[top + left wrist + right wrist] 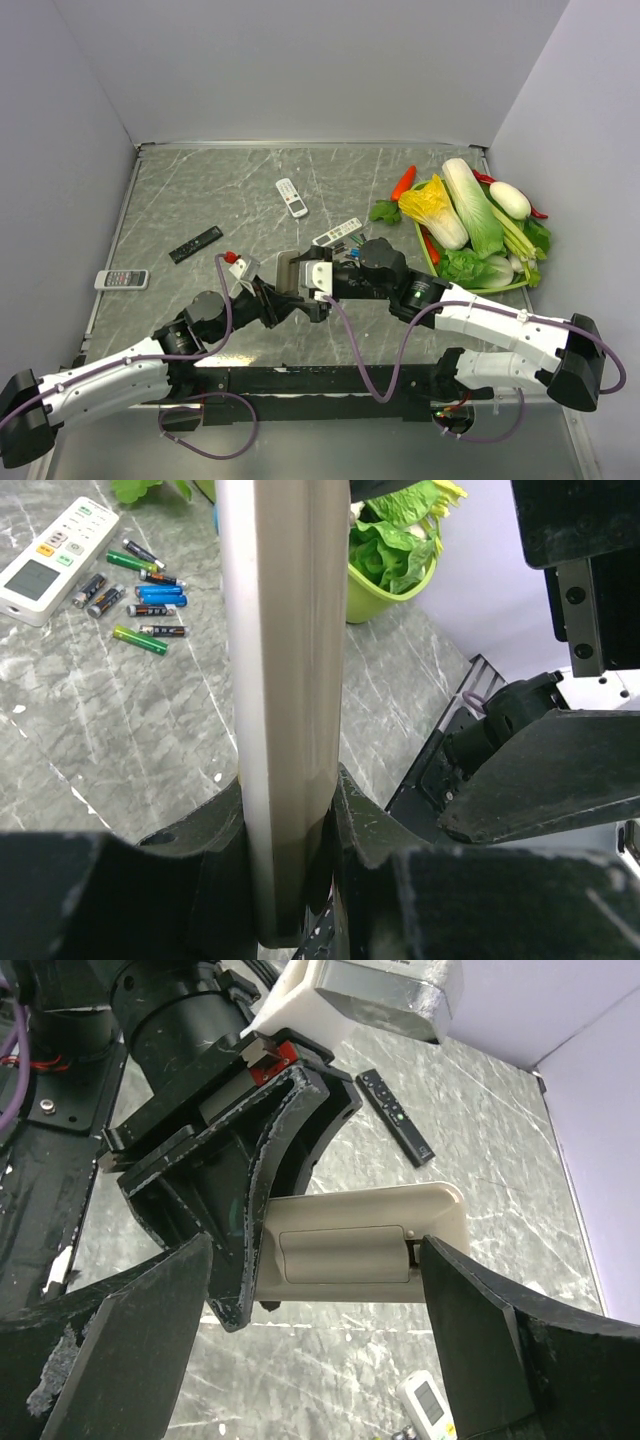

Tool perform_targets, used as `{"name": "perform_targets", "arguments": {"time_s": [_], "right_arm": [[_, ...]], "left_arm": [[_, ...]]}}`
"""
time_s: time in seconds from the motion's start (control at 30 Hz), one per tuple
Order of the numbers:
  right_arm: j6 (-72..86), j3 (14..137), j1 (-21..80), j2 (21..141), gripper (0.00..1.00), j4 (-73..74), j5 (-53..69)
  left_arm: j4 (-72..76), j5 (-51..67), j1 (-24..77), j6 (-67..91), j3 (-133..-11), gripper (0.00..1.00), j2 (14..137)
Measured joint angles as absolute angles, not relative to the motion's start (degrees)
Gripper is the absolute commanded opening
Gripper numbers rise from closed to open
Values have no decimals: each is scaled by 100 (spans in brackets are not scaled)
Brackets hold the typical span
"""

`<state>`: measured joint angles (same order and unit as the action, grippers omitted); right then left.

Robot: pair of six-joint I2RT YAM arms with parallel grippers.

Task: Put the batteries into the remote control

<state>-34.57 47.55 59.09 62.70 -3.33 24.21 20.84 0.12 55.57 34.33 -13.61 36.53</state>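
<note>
**Top external view.** The desk (pixel 200 190) is a grey slab with a marble pattern and pale veins. At centre frame the remote control (pixel 291 268), a grey-beige rectangular block, is held off the desk between the two arms' ends. The left jaws reach it from the lower left and the right jaws from the right. A flat black remote (pixel 194 244) lies left of centre. A green tray (pixel 500 288) of leafy vegetables sits at the right edge.

**Left wrist view.** The remote control is seen edge-on at centre frame, a smooth matte beige slab running top to bottom. The left jaws are closed part-way on its lower end, with one scuffed black pad pressed on each broad face. The batteries (pixel 140 595) are slim cylinders in green, blue and dark grey. They lie scattered on the desk at upper left, just beside a white remote (pixel 50 560) with a small display and coloured buttons.

**Right wrist view.** The remote control lies horizontal at centre frame with its back to the camera. It has rounded corners and a recessed rectangular panel with a notch at the panel's right end. The left jaws grip its left end. The right jaws stand wide apart and hold nothing, with one chipped black finger (pixel 130 1340) at lower left and the other at lower right, flanking the remote control. Whether the lower-right finger touches it cannot be told.
</note>
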Motion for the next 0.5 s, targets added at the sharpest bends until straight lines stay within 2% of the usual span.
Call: {"name": "perform_targets", "arguments": {"time_s": [0.5], "right_arm": [[-3391, 4703, 6027, 6375, 91, -499, 2034]], "left_arm": [[1855, -8, 5546, 3559, -1415, 1, 3623]]}}
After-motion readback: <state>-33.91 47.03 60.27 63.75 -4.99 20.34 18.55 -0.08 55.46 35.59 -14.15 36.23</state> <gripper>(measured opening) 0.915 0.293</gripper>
